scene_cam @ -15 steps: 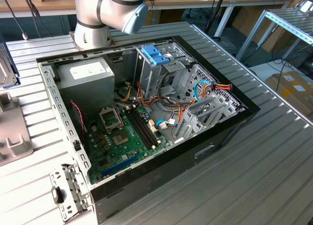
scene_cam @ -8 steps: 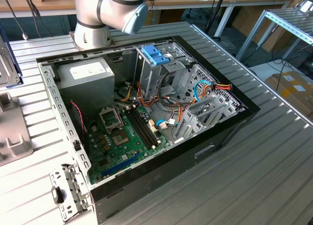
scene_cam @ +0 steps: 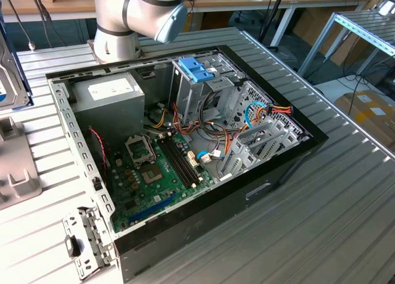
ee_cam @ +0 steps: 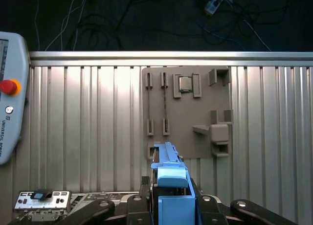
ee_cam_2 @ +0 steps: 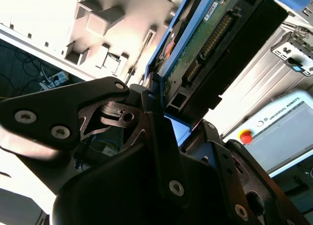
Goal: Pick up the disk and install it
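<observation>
The arm (scene_cam: 139, 12) shows in the exterior view as a silver-grey base column and a bulky joint with a pale blue cap. It sits at the upper edge of the frame, toward the exterior view's left. In both wrist views the black gripper (ee_cam: 173, 198) (ee_cam_2: 164, 110) has its jaws closed on one end of the disk (ee_cam: 168, 159) (ee_cam_2: 210, 34) (seen edge-on between them), with bolted linkage bars spreading out on either side.

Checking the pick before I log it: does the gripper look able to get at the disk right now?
Yes, it seems so: in both wrist views the disk sits clamped in the gripper, with nothing else in the way.
</observation>
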`<state>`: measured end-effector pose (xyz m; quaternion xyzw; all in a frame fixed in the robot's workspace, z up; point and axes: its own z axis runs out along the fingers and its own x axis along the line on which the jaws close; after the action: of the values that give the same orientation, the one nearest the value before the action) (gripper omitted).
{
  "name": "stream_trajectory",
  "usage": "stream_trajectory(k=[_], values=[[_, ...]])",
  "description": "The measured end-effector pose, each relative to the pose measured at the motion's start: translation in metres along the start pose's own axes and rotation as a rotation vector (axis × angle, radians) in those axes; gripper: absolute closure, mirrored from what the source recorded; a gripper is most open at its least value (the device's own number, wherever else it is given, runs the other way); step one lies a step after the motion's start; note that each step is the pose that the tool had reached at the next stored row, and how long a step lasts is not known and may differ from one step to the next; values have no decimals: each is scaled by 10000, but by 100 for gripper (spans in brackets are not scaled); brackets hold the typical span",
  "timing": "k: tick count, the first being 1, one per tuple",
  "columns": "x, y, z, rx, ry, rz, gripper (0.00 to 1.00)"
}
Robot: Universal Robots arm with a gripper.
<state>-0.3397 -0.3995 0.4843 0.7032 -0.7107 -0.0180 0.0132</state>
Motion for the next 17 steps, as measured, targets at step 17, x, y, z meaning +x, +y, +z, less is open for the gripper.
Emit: stream_trajectory(k=[17], values=[[-2, -179, -2, -1, 6, 0, 63]])
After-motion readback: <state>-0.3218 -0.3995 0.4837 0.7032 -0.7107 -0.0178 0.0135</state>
